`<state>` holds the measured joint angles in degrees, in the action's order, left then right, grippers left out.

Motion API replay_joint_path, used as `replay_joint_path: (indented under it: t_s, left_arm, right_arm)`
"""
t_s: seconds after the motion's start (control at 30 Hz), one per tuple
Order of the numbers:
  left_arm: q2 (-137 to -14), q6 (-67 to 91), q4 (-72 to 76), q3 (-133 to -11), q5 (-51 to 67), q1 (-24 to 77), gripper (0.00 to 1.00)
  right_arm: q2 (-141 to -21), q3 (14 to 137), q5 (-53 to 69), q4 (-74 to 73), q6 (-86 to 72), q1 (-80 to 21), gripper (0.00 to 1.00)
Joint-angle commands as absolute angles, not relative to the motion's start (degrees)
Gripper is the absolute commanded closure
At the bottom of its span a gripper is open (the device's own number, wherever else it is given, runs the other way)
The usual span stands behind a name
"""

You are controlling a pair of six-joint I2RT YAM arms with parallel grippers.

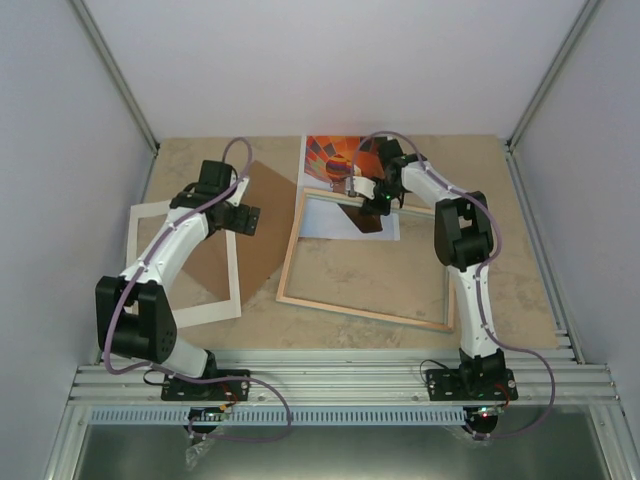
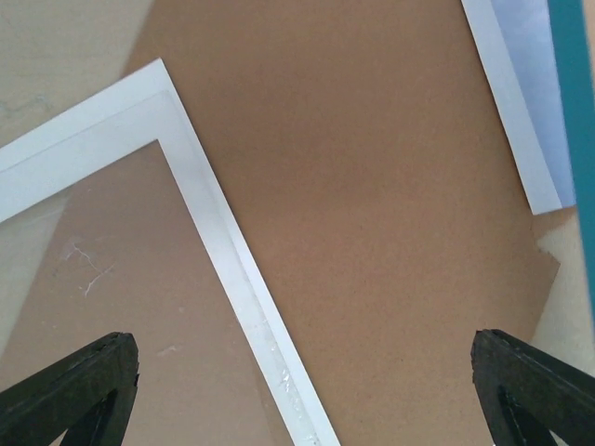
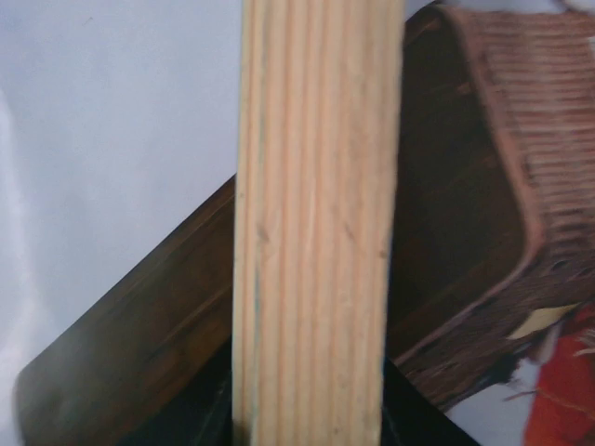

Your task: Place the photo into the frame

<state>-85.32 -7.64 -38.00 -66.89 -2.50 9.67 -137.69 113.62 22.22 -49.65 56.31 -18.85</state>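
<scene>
The frame [image 1: 360, 311] lies in the middle of the table with its bare wood face up. The photo [image 1: 325, 155] lies face up at the back, its lower part under the frame's far rail. My right gripper [image 1: 368, 200] is shut on that far rail. In the right wrist view the wood rail [image 3: 316, 214] runs between the dark fingers, with the photo's brown basket [image 3: 483, 214] beneath. My left gripper [image 1: 245, 215] is open and empty over the brown backing board [image 2: 372, 232]. Its fingertips [image 2: 74, 390] are wide apart.
A white cardboard mat [image 1: 140, 215] lies at the left, overlapping the brown backing board [image 1: 262, 230]; it also shows in the left wrist view [image 2: 214, 232]. The frame's turquoise edge [image 2: 575, 111] and a pale corner of the photo [image 2: 535, 84] show at the top right there.
</scene>
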Motion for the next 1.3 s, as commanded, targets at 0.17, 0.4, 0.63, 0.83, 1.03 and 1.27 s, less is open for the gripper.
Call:
replay_joint_path:
  t_s: [0.17, 0.4, 0.63, 0.83, 1.03, 1.27]
  left_arm:
    - [-83.8, -13.5, -42.0, -64.0, -1.3, 7.9, 0.01]
    - [-80.8, -20.5, -45.7, -59.7, 1.5, 4.4, 0.01]
    - [-76.8, -27.1, -45.5, -51.7, 0.4, -1.4, 0.01]
    - [-79.8, -31.0, -46.8, -53.4, 3.9, -13.6, 0.08]
    - [-85.7, -36.3, -46.7, -54.5, 5.9, -27.0, 0.12]
    - [-92.3, -37.6, -41.6, -50.6, 3.9, -28.2, 0.19]
  right_arm:
    - [-133.6, 115.0, 24.4, -41.9, 58.8, -19.3, 0.44]
    - [-125.2, 110.7, 27.8, -40.3, 50.6, -19.6, 0.3]
    - [-115.4, 100.7, 41.1, -31.9, 24.5, -22.7, 0.29]
    - [-110.2, 87.5, 51.8, -14.5, -1.5, -27.8, 0.28]
    - [-110.7, 85.8, 43.8, -9.2, -17.5, -36.7, 0.18]
    - [-116.7, 86.9, 46.7, -4.4, -28.6, -41.9, 0.16]
